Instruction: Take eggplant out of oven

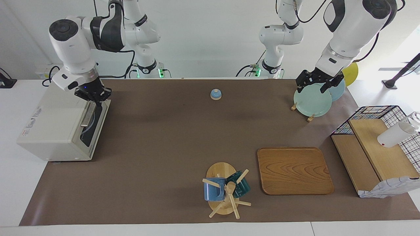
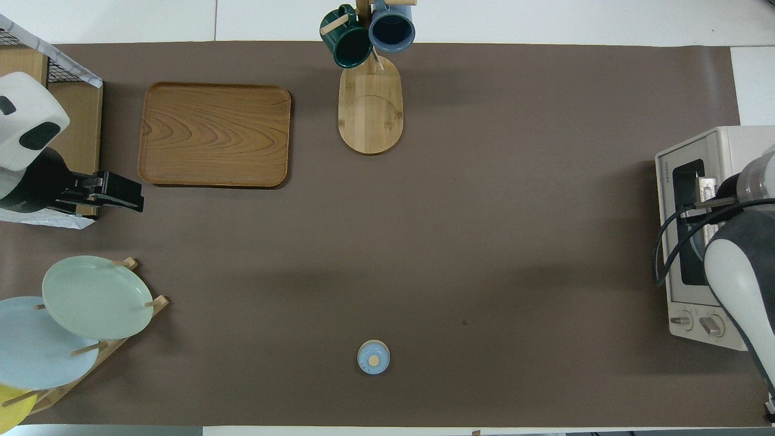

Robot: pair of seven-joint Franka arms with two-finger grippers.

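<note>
None of the task's real work looked finished at this moment: the oven (image 1: pixel 62 126), standing at the right arm's end of the table, had its dark glass door (image 2: pixel 689 224) shut, and the eggplant could not be seen in either view, so I judged it to be inside, hidden by the glass. The right gripper (image 1: pixel 94 97) hung at the top edge of the oven's front, just above the metal handle (image 1: pixel 88 113), with its fingertips pinched together; whether they touched or clasped the handle I could not tell, since the wrist and cable covered that spot from above and the facing view showed only that the tips were close to the bar. The left gripper (image 1: pixel 318 83) waited with its fingers spread wide over the bare surface beside the plate rack at the left arm's end of the table, holding nothing. By my reading the job was at its very first step, the approach to the door. What remained was everything that mattered: pulling the door down, reaching into the oven, taking hold of the eggplant and bringing it out onto the table. The wooden tray (image 1: pixel 294 170), lying well apart from the oven toward the left arm's end, looked a likely place to set it, though that is only a guess.
</note>
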